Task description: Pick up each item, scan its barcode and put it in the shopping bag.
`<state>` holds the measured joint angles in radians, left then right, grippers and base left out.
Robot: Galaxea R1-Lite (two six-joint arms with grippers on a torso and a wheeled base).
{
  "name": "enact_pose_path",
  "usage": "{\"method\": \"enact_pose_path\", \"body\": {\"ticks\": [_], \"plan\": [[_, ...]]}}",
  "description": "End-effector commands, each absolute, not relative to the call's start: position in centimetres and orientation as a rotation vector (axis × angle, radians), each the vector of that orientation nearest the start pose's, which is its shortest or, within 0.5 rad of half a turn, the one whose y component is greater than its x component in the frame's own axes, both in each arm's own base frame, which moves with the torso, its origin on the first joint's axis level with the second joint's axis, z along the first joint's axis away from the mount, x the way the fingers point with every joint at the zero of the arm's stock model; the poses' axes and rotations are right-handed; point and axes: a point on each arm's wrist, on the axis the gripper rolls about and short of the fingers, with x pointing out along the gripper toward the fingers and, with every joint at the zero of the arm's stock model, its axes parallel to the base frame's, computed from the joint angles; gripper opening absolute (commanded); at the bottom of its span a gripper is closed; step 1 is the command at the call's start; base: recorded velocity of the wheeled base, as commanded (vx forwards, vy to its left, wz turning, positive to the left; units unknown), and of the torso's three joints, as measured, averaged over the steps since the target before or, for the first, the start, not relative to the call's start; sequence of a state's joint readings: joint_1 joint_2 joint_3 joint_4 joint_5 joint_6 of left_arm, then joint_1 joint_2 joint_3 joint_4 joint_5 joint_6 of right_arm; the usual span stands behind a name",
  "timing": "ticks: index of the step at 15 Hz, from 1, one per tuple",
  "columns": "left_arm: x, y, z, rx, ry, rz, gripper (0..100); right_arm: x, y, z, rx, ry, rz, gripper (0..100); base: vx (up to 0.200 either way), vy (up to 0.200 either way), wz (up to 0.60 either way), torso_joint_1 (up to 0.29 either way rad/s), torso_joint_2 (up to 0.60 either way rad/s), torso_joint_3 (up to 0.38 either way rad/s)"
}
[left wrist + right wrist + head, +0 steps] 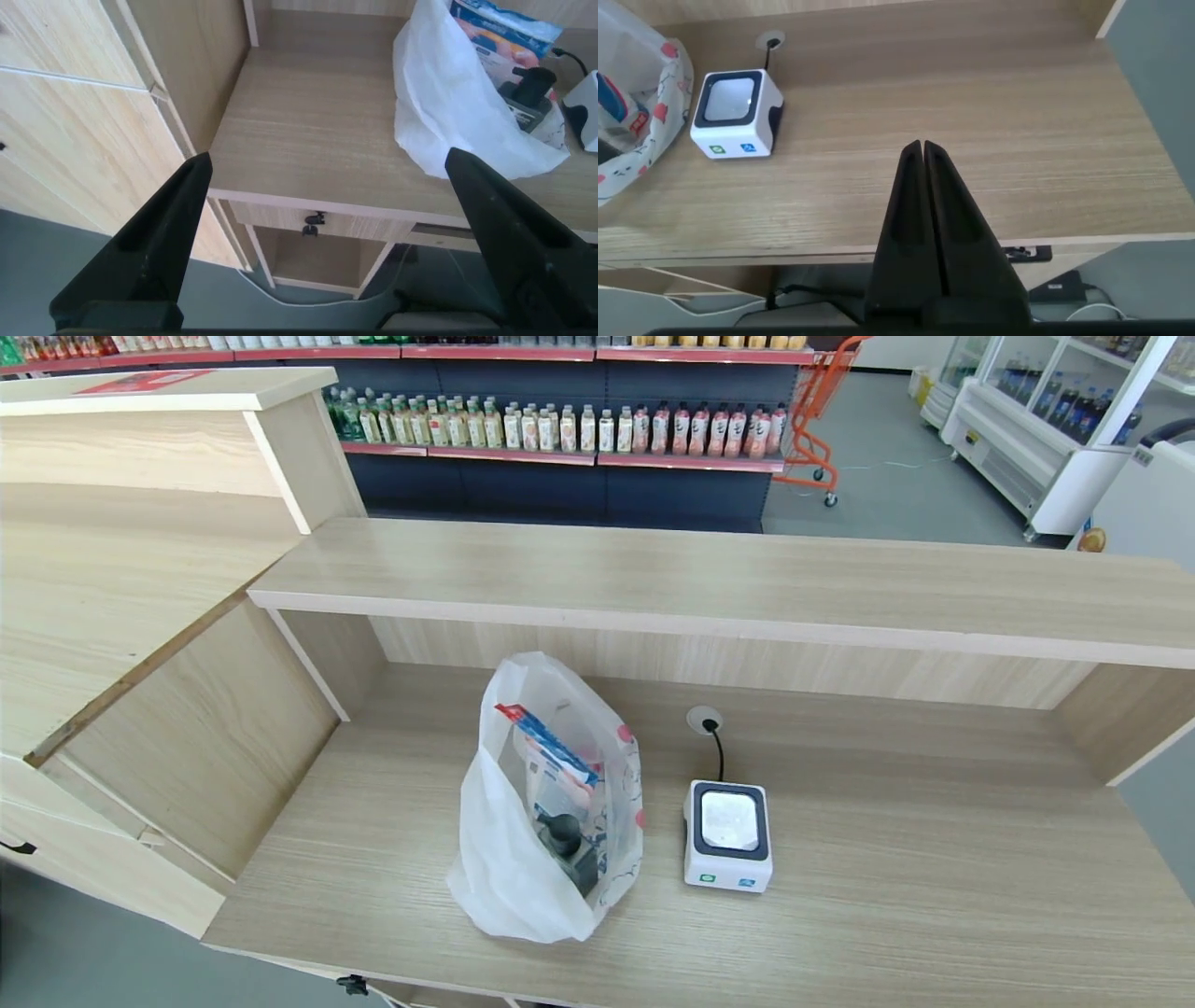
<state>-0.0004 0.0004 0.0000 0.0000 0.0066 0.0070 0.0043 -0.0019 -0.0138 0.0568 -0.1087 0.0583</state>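
Bag (495, 859) sat beyond the wide-apart fingers of your left gripper (329, 163): thin, floppy, probably slippery, best pinched at the rim. Right gripper (922, 149) was closed, empty.

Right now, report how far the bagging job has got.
Done: the shopping bag holds a blue-and-red packet and a dark capped item. In hand: nothing; the left gripper is open, the right gripper is shut and empty, both by the front edge of the counter. Left: the counter bears just the bag and the scanner, so the job looks finished.
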Motion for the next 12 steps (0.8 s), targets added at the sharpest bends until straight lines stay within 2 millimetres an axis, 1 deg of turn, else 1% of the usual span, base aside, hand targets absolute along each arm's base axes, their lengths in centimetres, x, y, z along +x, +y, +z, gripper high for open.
{"method": "enact_pose_path", "body": {"ticks": [1, 5, 12], "plan": [[-2.28, 0.02, 7.55, 0.005, 0.0, 0.008, 100, -2.4, -0.25, 7.35, 0.056, 0.041, -0.107, 0, 0.0, 0.0, 0.0, 0.0, 0.0, 0.0], [-2.28, 0.02, 7.55, 0.008, 0.0, 0.006, 100, -2.4, -0.25, 7.35, 0.056, 0.041, -0.107, 0, 0.2, 0.0, 0.0, -0.001, 0.0, 0.007], [-2.28, 0.02, 7.55, 0.006, 0.0, 0.008, 100, -2.4, -0.25, 7.35, 0.056, 0.041, -0.107, 0, 0.0, 0.0, 0.0, 0.0, 0.0, 0.0]]}}
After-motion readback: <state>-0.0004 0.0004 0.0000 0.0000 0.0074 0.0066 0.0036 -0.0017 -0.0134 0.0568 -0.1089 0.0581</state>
